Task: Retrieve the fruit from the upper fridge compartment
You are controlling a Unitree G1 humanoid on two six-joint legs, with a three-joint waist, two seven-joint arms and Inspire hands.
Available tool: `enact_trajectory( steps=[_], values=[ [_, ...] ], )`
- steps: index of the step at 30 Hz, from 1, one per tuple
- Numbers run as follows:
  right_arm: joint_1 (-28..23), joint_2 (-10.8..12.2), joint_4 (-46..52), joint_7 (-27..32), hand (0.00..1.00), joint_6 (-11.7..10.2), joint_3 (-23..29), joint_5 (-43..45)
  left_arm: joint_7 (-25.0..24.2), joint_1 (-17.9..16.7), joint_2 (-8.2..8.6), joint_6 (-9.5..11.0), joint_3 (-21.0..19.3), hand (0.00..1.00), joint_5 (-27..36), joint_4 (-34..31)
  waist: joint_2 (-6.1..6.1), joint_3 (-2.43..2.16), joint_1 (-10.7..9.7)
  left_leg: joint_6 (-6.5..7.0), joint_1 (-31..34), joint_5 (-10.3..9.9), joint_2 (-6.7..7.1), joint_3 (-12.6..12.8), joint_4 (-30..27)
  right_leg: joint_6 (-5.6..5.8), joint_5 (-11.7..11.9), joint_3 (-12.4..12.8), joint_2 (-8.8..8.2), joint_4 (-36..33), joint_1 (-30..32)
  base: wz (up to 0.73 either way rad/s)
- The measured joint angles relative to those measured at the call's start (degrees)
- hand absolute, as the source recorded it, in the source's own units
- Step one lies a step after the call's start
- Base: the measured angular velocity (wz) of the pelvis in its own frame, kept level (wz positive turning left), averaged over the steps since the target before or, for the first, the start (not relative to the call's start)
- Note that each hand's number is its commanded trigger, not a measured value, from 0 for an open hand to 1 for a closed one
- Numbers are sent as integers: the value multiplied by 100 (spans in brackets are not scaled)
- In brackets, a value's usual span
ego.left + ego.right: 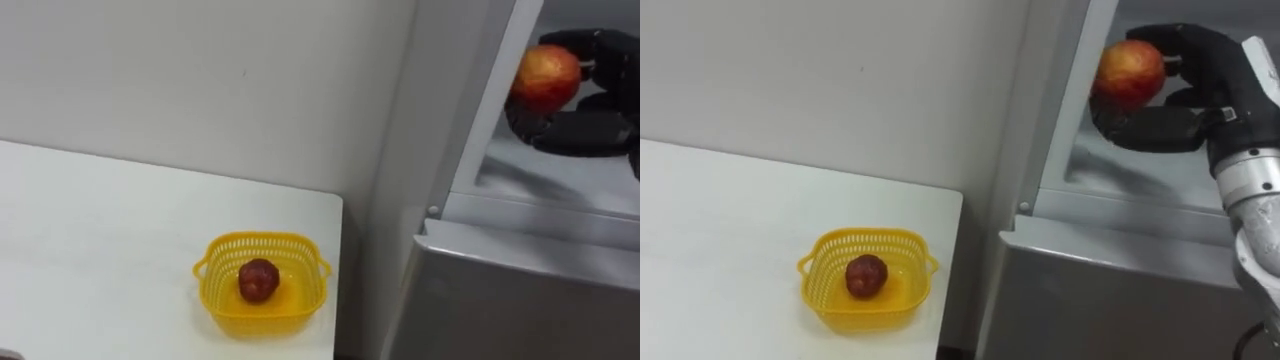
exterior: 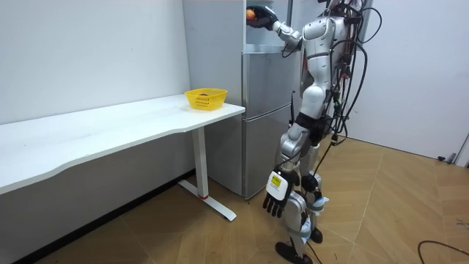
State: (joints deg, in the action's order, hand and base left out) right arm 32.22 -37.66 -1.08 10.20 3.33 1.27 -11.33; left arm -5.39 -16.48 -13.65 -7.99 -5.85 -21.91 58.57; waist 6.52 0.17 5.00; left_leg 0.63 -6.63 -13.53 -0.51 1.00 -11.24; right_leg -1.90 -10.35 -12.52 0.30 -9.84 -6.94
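Stands facing a grey fridge [image 1: 1120, 290] with its upper compartment open, just beside the right end of a long white table [image 1: 100, 250]. Near the table's right edge, close to the far corner, a yellow basket [image 1: 215, 255] holding a small dark red fruit [image 1: 258, 280]. Reaches the right hand [image 1: 1215, 75] into the upper compartment, fingers and thumb curled around a red-and-yellow apple [image 1: 1130, 70], held above the shelf. Hangs the left hand [image 2: 276, 198] low beside the leg, fingers relaxed.
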Motion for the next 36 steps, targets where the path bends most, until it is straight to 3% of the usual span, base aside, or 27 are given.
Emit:
enact_trajectory(
  steps=[3,8,15,20,24,31,35,36],
  values=[
    [-3,26,405,180,100,-1,3,39,22,-6,40,72,10,0,-15,59,-30,-37,-30,-1,-20,0,-8,39,53,-1,0,32,12,-6,5,-6],
    [-9,28,1002,513,100,2,60,99,75,-62,45,104,23,0,-16,161,29,-79,-170,-1,-41,1,-7,49,34,-1,0,57,16,0,4,-2],
    [-220,225,2290,369,100,-110,-20,970,146,90,58,209,45,0,-18,322,-6,-48,-102,2,-73,-1,-5,119,48,1,1,132,16,-1,9,-6],
    [-222,244,2944,9,100,-405,-335,1356,135,146,85,307,119,0,-8,340,-54,-17,0,3,-83,-2,-12,123,78,0,2,134,21,-17,17,0],
    [-221,343,3151,-236,100,-575,-551,1710,80,181,112,383,170,0,-14,361,-61,-20,117,3,-87,-2,-15,127,81,0,2,131,22,-23,23,0],
    [-219,805,3395,-950,100,-577,-1165,2574,-17,293,122,394,293,0,-9,455,-32,-34,301,2,-71,-2,-13,118,104,0,2,126,20,-20,44,0],
    [-219,824,3373,-1151,100,-575,-1325,2742,-39,282,112,439,394,0,-2,453,49,-52,334,2,-59,-1,-12,64,103,1,1,105,19,-14,42,4],
    [-219,827,3363,-1192,100,-575,-1372,2778,-39,284,112,442,398,0,-2,476,92,-36,335,2,-60,0,-12,46,99,1,1,104,19,-11,32,5]
  ],
)
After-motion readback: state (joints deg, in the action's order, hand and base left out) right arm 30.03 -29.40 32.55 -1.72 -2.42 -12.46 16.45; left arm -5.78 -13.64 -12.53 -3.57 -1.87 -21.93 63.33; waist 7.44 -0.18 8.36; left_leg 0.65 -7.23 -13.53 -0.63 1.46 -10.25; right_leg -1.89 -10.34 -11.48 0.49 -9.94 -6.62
